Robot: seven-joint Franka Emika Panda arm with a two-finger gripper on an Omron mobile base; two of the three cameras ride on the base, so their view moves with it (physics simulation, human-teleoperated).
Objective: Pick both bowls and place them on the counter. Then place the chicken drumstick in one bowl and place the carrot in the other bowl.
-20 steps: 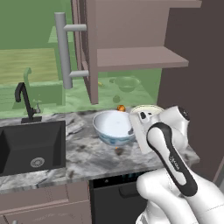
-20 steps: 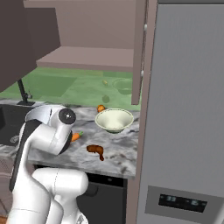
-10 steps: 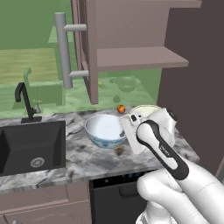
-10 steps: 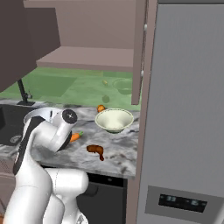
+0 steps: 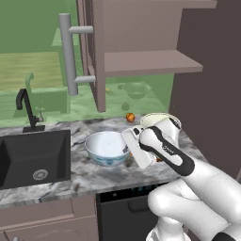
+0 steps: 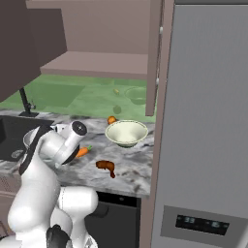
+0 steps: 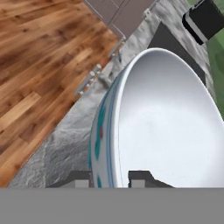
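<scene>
I've carried the deep white bowl with blue pattern (image 5: 107,148) left above the marbled counter (image 5: 56,176) | jaws pinching its rim (carrot (image 6: 83,151) awaits).

Two base cameras look forward and down from behind the arm; a hand camera sits close at the bowl's rim.

The left base view, from behind left, faces the counter (image 5: 89,176), taking in the sink (image 5: 28,157) and the blue-patterned bowl (image 5: 107,148). The right base view, from behind right, faces that same counter (image 6: 131,177) nearer the refrigerator (image 6: 208,121). Both share the cream bowl (image 6: 126,132). The hand view looks along the gripper (image 7: 111,178), very near the blue-patterned bowl (image 7: 166,127), toward the wooden floor (image 7: 39,61).
</scene>
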